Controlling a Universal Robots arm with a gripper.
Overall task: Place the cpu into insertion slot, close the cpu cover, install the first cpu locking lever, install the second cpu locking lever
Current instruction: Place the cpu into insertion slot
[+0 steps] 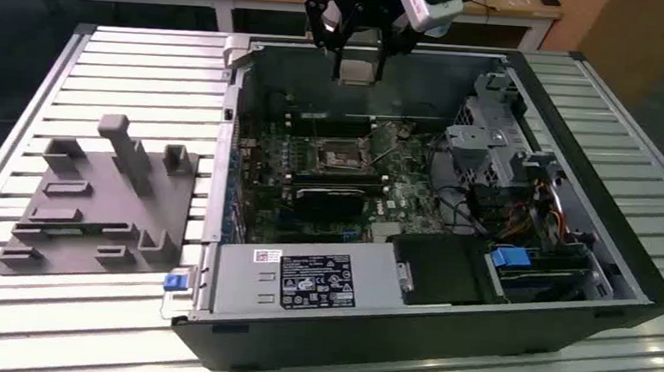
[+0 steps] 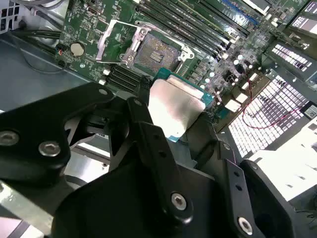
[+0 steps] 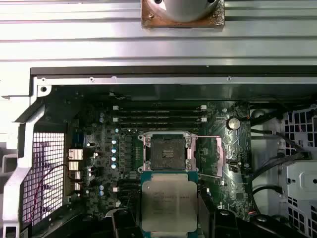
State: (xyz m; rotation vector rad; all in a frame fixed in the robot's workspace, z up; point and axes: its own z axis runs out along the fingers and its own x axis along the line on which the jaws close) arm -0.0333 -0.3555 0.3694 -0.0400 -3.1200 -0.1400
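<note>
Toward the exterior view's left, a grey fixture block [image 1: 100, 198] sits on the slatted worktop [image 1: 132, 53]; right of it stands the open computer case [image 1: 415, 338]. Above its far wall the gripper [image 1: 358, 67] points down, fingers [image 2: 148, 139] pinching the cpu [image 3: 169, 206], printed silver top toward the first wrist camera. Below, the insertion slot [image 3: 168, 151] lies bare, the cpu cover [image 2: 116, 42] swung open.

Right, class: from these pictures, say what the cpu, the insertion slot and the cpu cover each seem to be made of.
The cpu: a dull grey metal top with a matt sheen, on a green board edge. The insertion slot: a dark frame, probably plastic, around a tan-gold contact field. The cpu cover: thin bare metal, likely steel, judging by its bright silvery glint.
</note>
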